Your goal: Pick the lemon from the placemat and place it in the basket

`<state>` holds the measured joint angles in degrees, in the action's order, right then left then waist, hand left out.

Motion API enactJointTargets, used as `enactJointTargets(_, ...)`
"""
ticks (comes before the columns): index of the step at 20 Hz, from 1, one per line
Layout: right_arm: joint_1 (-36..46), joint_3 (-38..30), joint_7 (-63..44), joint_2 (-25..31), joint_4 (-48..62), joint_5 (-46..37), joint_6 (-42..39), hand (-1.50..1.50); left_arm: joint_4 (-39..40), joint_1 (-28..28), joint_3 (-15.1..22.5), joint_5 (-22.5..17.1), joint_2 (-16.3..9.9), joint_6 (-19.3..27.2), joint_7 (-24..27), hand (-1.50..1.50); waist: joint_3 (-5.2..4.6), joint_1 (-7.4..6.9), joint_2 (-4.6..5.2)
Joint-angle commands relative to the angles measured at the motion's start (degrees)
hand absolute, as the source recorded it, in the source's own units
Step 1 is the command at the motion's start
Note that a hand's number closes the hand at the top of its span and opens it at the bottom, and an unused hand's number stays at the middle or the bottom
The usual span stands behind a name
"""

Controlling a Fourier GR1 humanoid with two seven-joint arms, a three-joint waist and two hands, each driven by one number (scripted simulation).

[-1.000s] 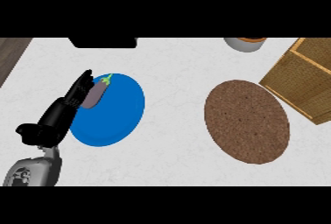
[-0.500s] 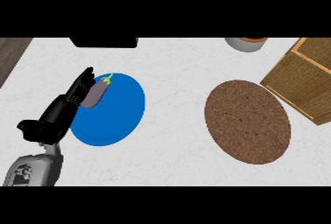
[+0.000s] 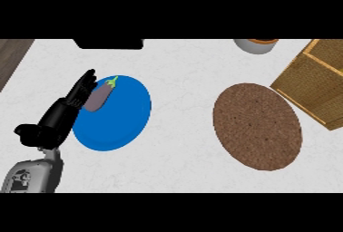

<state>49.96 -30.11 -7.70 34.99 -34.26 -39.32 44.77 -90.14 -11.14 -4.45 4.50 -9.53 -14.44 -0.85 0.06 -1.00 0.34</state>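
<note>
Head view: I see my left hand (image 3: 61,115) at the left of the frame, fingers (image 3: 81,87) straight and wide, lying along the left side of a purple eggplant (image 3: 98,97). That eggplant rests on the blue plate (image 3: 120,122); I spot no lemon. Right of centre lies the brown woven placemat (image 3: 258,126) on the counter (image 3: 181,68), with the wicker basket (image 3: 315,77) at the upper right edge.
</note>
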Motion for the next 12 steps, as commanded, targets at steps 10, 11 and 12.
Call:
enactJointTargets(10, 0.0, -7.7, 2.8, 2.7, -6.7, 15.6, -4.1, -1.50, -4.2, 0.2, -0.7, -0.6, -0.3, 0.4, -4.7, 0.00, -0.03, 0.90, -0.47)
enactJointTargets(11, -2.2, -8.9, 5.5, 2.8, -8.0, 18.2, -5.6, -1.50, -5.5, 4.9, 0.2, 0.4, 0.3, 0.3, -0.9, 0.00, -0.03, 0.76, -0.46)
enactJointTargets(12, -3.9, -9.0, 3.4, 2.8, -9.4, 19.1, -7.5, -1.50, -1.6, 1.5, -0.6, -0.3, -0.1, -0.3, -0.3, 0.00, -0.06, 1.40, -0.47)
